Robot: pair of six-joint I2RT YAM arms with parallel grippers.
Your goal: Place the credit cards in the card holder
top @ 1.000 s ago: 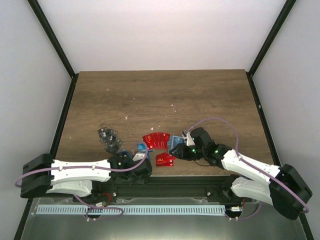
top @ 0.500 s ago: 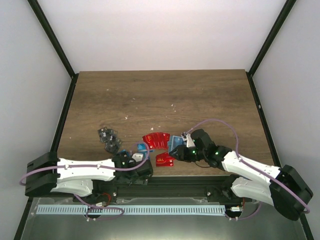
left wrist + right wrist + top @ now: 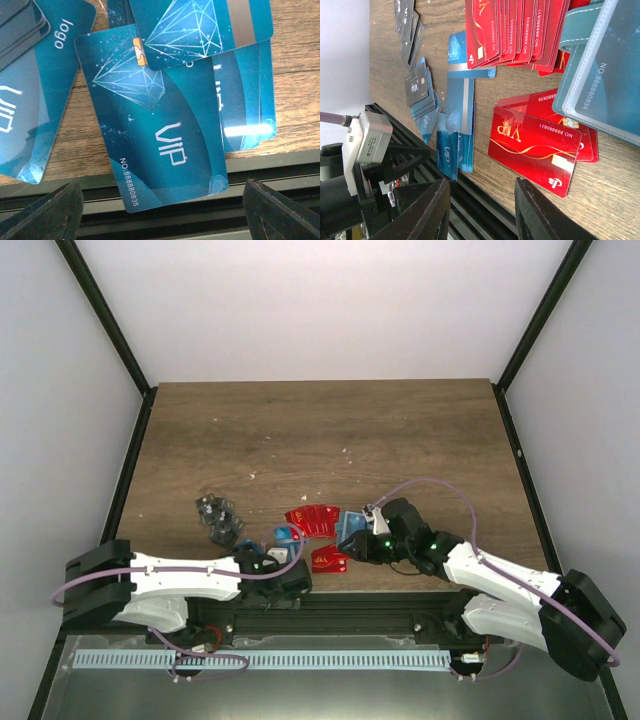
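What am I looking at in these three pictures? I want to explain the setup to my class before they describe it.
These are two white robot arms, bolted at the near edge of a brown wooden table. One picture looks down from above and behind them; the other two come from a camera on each wrist, so the dark shapes at the bottom are that arm's own fingers. On the table lie thin cards: glossy red cards, bright blue cards with a diamond pattern, and a few dark patterned cards. A dull teal-blue card holder lies by the red ones, a card showing through its clear window. The left gripper hovers open over the blue cards; the right gripper is open too. Neither holds anything.
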